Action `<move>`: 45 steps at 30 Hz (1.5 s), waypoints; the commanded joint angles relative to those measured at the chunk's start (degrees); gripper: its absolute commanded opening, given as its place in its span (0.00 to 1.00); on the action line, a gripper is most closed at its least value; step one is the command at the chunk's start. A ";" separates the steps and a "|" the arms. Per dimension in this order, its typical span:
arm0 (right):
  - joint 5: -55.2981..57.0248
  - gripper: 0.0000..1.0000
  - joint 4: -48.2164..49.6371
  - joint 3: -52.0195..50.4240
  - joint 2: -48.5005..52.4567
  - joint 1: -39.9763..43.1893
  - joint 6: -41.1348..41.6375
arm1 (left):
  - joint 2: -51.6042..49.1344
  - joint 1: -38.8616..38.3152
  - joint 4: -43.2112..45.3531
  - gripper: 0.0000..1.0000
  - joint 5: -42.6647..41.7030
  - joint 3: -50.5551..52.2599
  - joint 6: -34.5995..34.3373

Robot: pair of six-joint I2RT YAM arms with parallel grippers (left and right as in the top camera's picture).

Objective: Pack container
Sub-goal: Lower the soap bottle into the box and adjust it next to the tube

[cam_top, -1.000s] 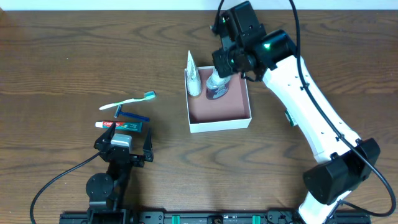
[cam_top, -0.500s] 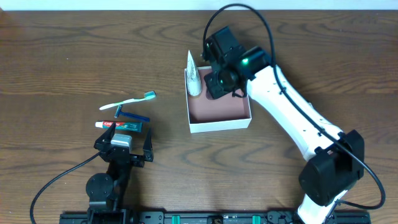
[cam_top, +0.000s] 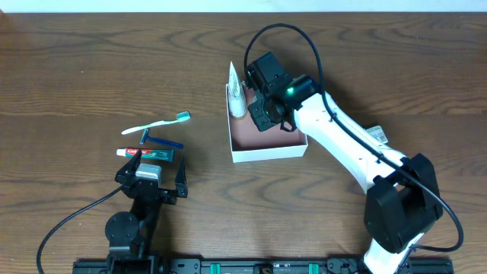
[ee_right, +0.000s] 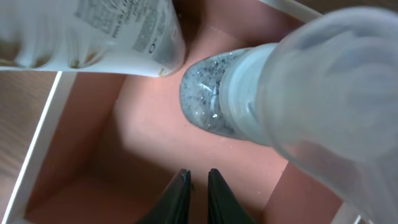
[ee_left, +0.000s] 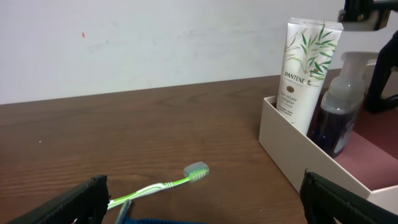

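The white box (cam_top: pixel 268 151) with a pink floor (ee_right: pixel 149 143) holds an upright white Pantene tube (cam_top: pixel 237 90) (ee_left: pixel 308 68) and a clear pump bottle (ee_left: pixel 339 112) (ee_right: pixel 261 93) at its back left. My right gripper (cam_top: pixel 262 110) (ee_right: pixel 198 180) hangs inside the box right beside the bottle, its fingers almost together with nothing between them. A green toothbrush (cam_top: pixel 156 124) (ee_left: pixel 165 182), a blue razor (cam_top: pixel 163 141) and a toothpaste tube (cam_top: pixel 146 153) lie on the table to the left. My left gripper (cam_top: pixel 156 183) (ee_left: pixel 205 211) rests wide open just in front of them.
The wooden table (cam_top: pixel 76 68) stretches bare to the back left. The right arm's white link (cam_top: pixel 350 148) crosses over the box's right corner. Cables (cam_top: pixel 68 221) run along the front near the left arm's base.
The right gripper has moved left and down into the back of the box, now covering the pump bottle from above. The left arm and the loose items have not moved.
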State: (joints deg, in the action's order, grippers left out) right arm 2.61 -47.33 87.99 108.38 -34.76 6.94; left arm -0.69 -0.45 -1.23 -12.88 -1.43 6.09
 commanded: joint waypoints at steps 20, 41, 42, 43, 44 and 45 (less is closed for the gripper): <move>8.11 0.13 9.03 -3.39 0.68 -0.44 4.02 | 0.04 -0.17 -1.70 0.98 -0.11 1.20 0.52; 10.51 0.13 13.31 -3.41 0.72 -0.42 8.20 | 0.04 -0.17 -1.70 0.98 -0.11 1.20 0.52; 10.51 0.13 13.31 -3.41 0.72 -0.39 8.52 | 0.04 -0.17 -1.70 0.98 -0.11 1.20 0.52; 10.49 0.13 13.33 -3.41 0.72 -0.39 8.52 | 0.04 -0.17 -1.70 0.98 -0.11 1.20 0.52; 10.51 0.12 13.35 -3.41 0.72 -0.46 8.87 | 0.04 -0.17 -1.70 0.98 -0.11 1.20 0.52; 10.49 0.12 13.49 -3.41 0.72 -0.46 9.03 | 0.04 -0.17 -1.70 0.98 -0.11 1.20 0.52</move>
State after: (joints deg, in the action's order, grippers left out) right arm 12.08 -34.39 84.97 108.38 -34.74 14.06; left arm -0.69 -0.45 -1.23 -12.88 -1.43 6.09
